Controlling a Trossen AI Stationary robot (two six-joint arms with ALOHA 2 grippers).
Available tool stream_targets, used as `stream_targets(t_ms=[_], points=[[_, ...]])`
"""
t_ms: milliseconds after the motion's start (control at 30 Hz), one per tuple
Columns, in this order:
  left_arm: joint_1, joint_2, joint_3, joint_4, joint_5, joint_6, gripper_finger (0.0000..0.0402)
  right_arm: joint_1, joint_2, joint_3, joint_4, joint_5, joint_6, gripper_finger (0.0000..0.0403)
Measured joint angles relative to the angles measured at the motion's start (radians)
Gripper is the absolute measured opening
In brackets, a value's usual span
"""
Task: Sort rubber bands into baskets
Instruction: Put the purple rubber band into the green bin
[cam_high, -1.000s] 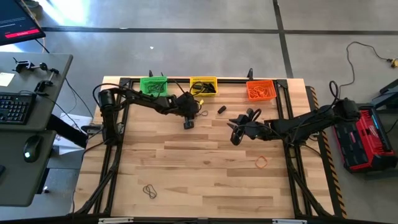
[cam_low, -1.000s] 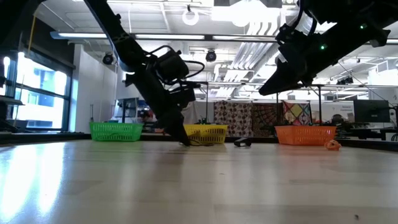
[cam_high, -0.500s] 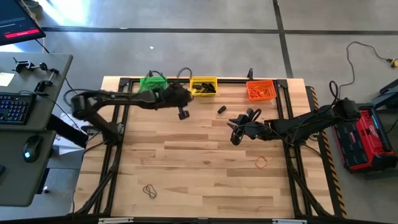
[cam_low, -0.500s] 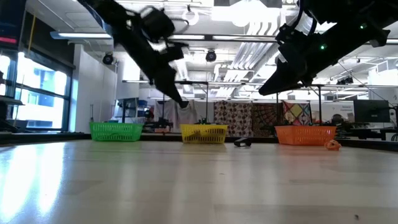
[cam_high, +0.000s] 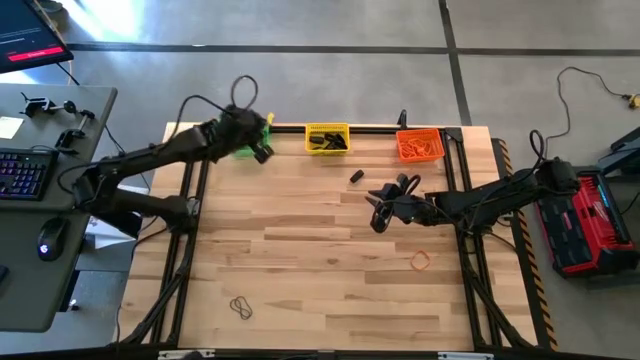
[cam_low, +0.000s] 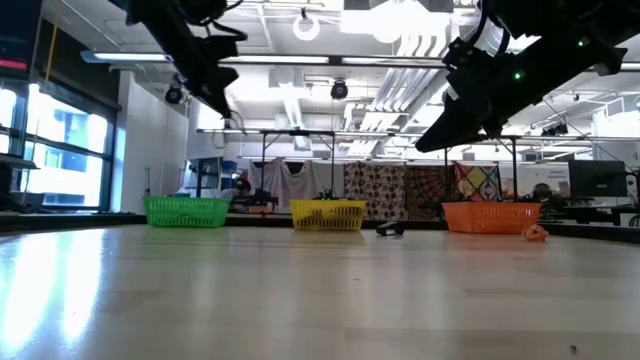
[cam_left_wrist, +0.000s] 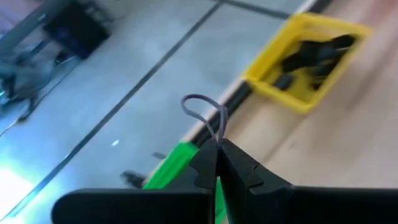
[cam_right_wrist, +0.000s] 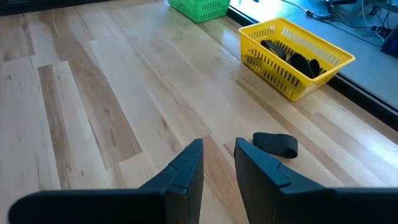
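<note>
High view shows your left gripper (cam_high: 262, 153) has swung from mid-table to the small green lattice basket (cam_high: 243, 150) at the tabletop's far edge, fingers clamped on 1 thin dark rubber band (cam_left_wrist: 205, 115), ready for release. The right gripper (cam_right_wrist: 217, 163) hovers mid-table, fingers apart.

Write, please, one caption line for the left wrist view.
Left gripper shut on a thin rubber band, above the green basket, yellow basket beyond.
</note>
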Motion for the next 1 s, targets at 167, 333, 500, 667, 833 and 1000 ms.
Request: stream_targets(t_ms=[167, 333, 500, 667, 833, 1000], points=[[0.113, -0.003, 0.000, -0.059, -0.002, 0.000, 0.0001, 0.000, 0.000, 0.000, 0.000, 0.002, 0.003, 0.0080], [0.217, 0.039, 0.000, -0.093, 0.093, -0.009, 0.0001, 0.000, 0.000, 0.000, 0.001, 0.002, 0.003, 0.0080], [0.297, 0.120, 0.000, -0.091, 0.171, -0.009, 0.0001, 0.000, 0.000, 0.000, 0.001, 0.002, 0.003, 0.0080], [0.380, 0.239, 0.000, -0.087, 0.232, 0.000, 0.0000, 0.000, 0.000, 0.000, 0.000, 0.002, 0.003, 0.0080], [0.451, 0.359, -0.001, -0.068, 0.282, 0.002, 0.0000, 0.000, 0.000, 0.000, 0.000, 0.002, 0.003, 0.0080], [0.470, 0.425, -0.001, -0.032, 0.306, 0.018, 0.0000, 0.000, 0.000, 0.000, 0.000, 0.002, 0.003, 0.0080]])
